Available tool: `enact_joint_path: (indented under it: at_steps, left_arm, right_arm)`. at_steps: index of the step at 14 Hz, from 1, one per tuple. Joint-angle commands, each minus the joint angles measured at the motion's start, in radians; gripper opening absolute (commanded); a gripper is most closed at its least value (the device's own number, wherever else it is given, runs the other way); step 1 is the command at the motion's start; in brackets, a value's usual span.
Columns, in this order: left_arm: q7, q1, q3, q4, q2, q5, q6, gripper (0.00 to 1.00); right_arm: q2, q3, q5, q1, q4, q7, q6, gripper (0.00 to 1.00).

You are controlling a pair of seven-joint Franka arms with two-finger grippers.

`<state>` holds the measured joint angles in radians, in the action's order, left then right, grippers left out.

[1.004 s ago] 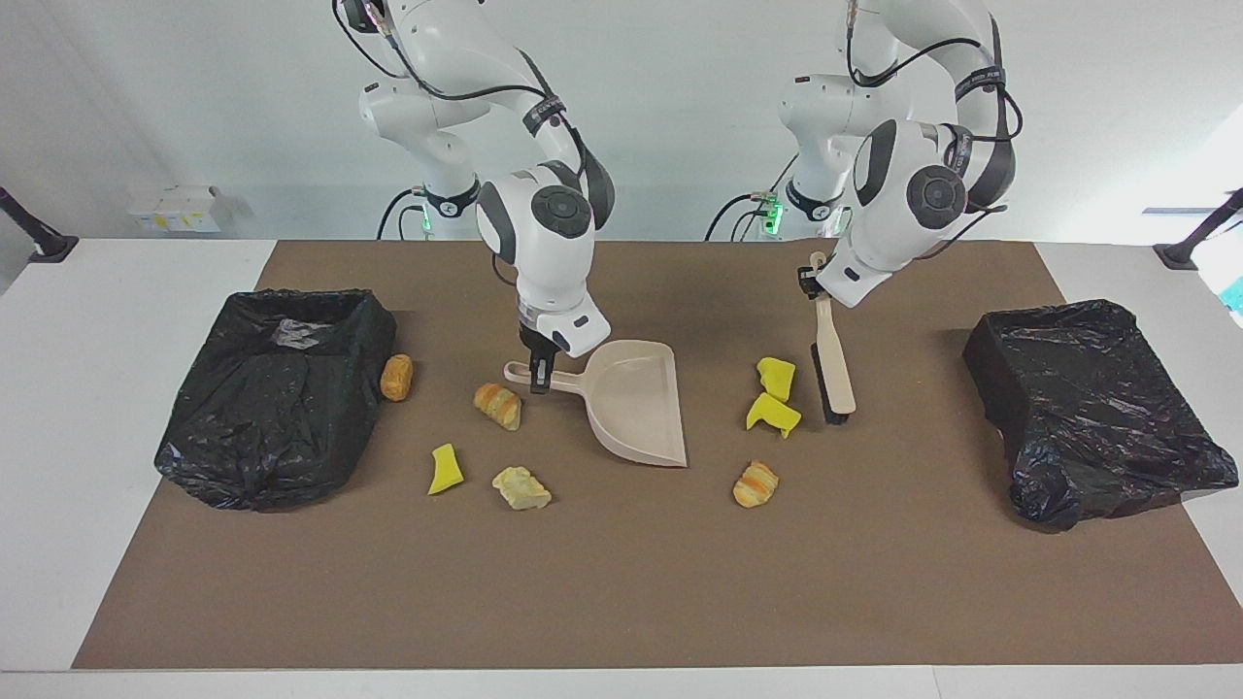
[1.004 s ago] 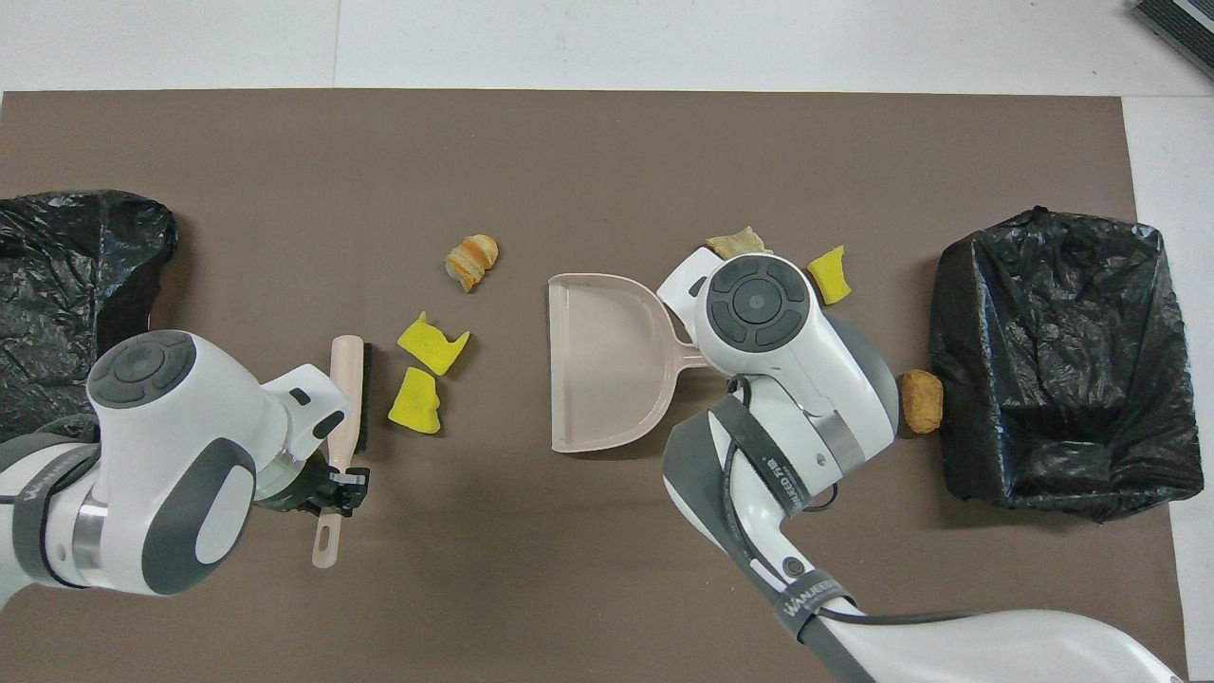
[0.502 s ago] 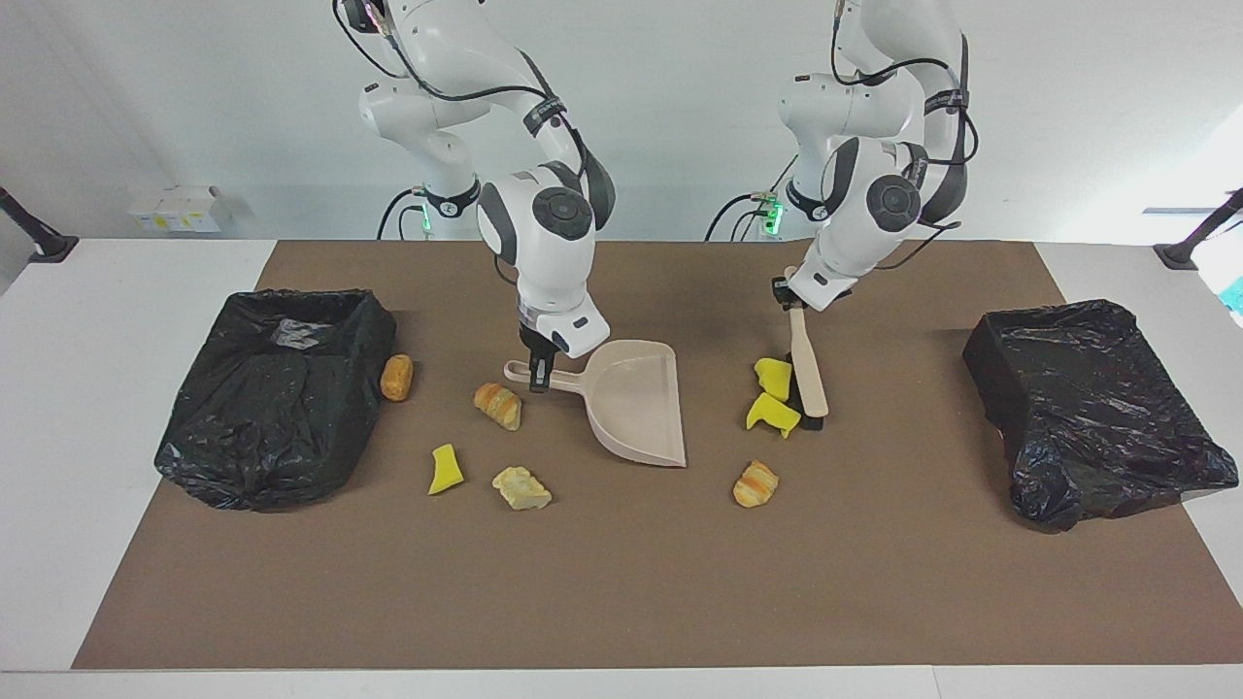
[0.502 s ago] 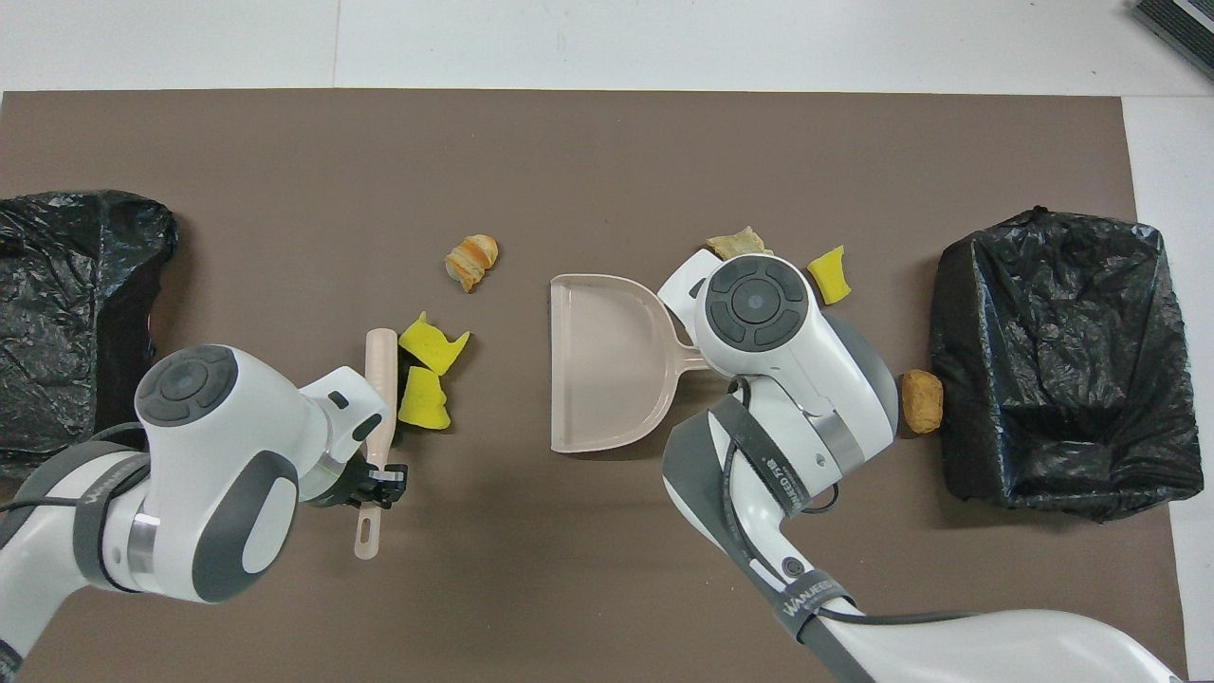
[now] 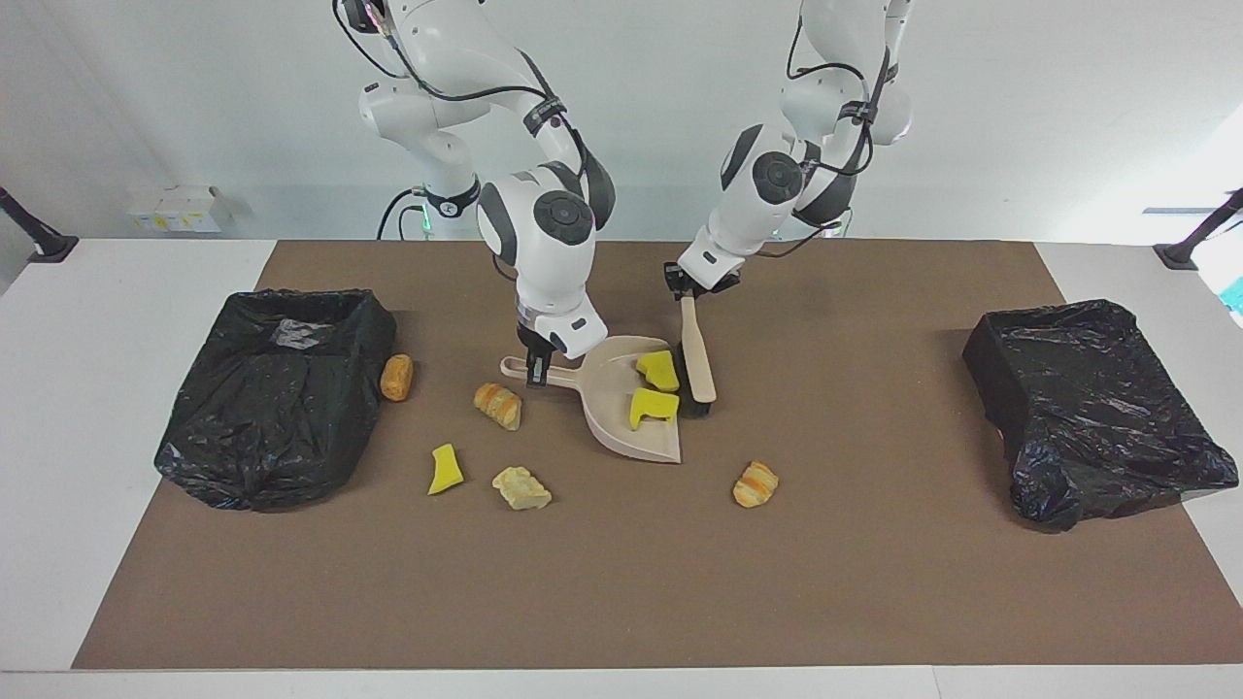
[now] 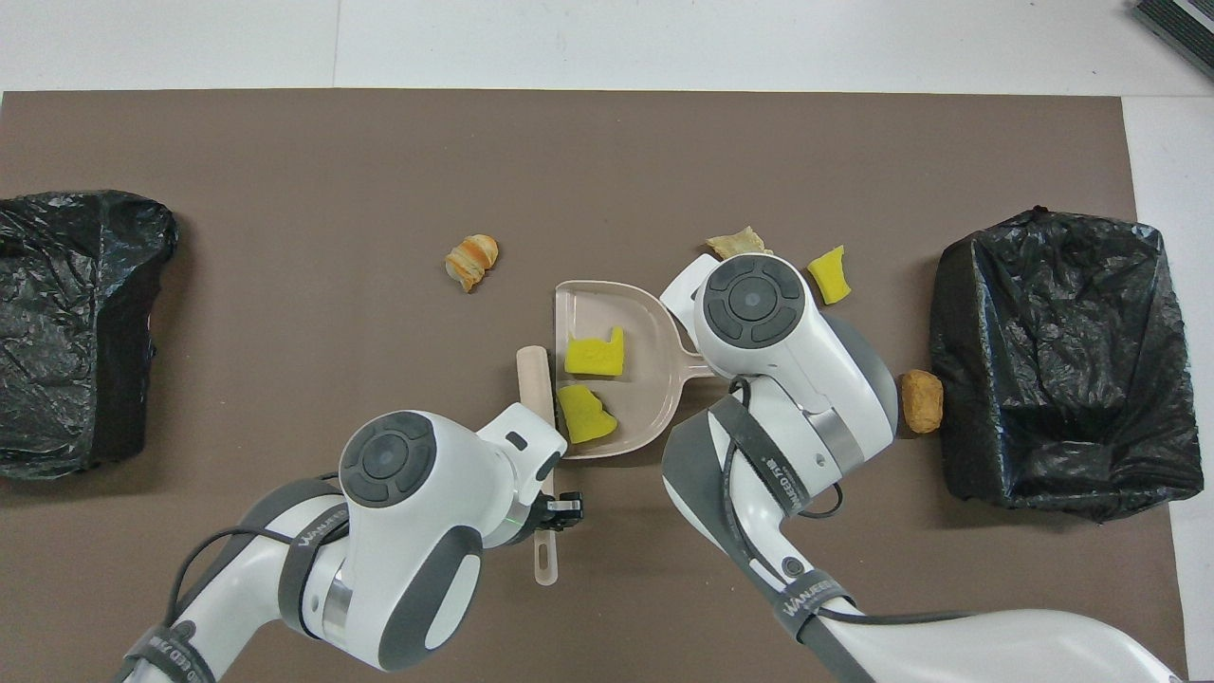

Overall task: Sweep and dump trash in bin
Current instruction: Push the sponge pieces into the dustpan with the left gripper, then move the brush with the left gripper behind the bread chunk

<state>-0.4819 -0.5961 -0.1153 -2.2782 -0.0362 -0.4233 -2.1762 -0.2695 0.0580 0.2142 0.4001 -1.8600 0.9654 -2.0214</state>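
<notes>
On the brown-matted desk (image 5: 621,582), two yellow foam scraps (image 5: 653,388) are held in the beige plastic dustpan (image 5: 621,427), its handle pinched by the right end effector (image 5: 537,369), while the beige black-bristled brush (image 5: 695,364), clamped by the left end effector (image 5: 686,284), is stood at its mouth.

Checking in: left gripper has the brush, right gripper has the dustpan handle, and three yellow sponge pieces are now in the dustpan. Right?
Not quite: only two yellow sponge pieces lie in the dustpan, as the overhead view shows. The third yellow piece is on the mat toward the right arm's end. The left gripper does hold the brush, the right gripper the dustpan handle.
</notes>
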Motion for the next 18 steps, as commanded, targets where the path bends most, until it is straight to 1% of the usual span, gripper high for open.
enact_joint_path:
  at_steps: [1, 5, 7, 9, 10, 11, 14, 15, 16, 17, 18]
  left_arm:
    - [-0.081, -0.068, 0.014, 0.069, 0.030, -0.017, -0.020, 0.00]
    - [-0.029, -0.054, 0.017, 0.083, 0.038, 0.023, 0.001, 0.00]
    - [0.003, -0.030, 0.025, 0.107, 0.036, 0.093, 0.030, 0.00]
    - [0.015, 0.013, 0.025, 0.166, 0.044, 0.176, 0.087, 0.00]
    - [0.046, 0.045, 0.025, 0.199, 0.062, 0.220, 0.120, 0.00]
    - [0.101, 0.073, 0.025, 0.228, 0.077, 0.241, 0.151, 0.00]
    - [0.340, 0.208, 0.026, 0.258, 0.110, 0.261, 0.180, 0.00]
    - [0.379, 0.234, 0.026, 0.287, 0.130, 0.320, 0.190, 0.00]
    - [0.387, 0.249, 0.026, 0.348, 0.169, 0.396, 0.234, 0.00]
    - [0.402, 0.265, 0.025, 0.426, 0.229, 0.434, 0.292, 0.00]
    - [0.434, 0.291, 0.025, 0.480, 0.272, 0.449, 0.324, 0.00]
  right_arm:
    - [0.006, 0.011, -0.002, 0.000, -0.011, -0.027, -0.005, 0.00]
    - [0.006, 0.011, -0.002, 0.000, -0.011, -0.024, -0.010, 0.00]
    - [0.006, 0.011, -0.002, 0.000, -0.011, -0.024, -0.010, 0.00]
    - [0.004, 0.011, -0.002, 0.000, -0.008, -0.016, -0.010, 0.00]
    - [0.004, 0.011, -0.002, 0.000, -0.008, -0.016, -0.008, 0.00]
    - [0.004, 0.011, -0.002, 0.000, -0.008, -0.016, -0.008, 0.00]
    - [0.004, 0.011, -0.002, 0.000, -0.008, -0.016, -0.008, 0.00]
    - [0.004, 0.011, -0.002, 0.000, -0.008, -0.016, -0.008, 0.00]
    - [0.004, 0.011, -0.002, 0.000, -0.008, -0.017, -0.008, 0.00]
    - [0.004, 0.011, -0.002, 0.000, -0.008, -0.017, -0.008, 0.00]
    - [0.004, 0.011, -0.002, 0.000, -0.008, -0.017, -0.008, 0.00]
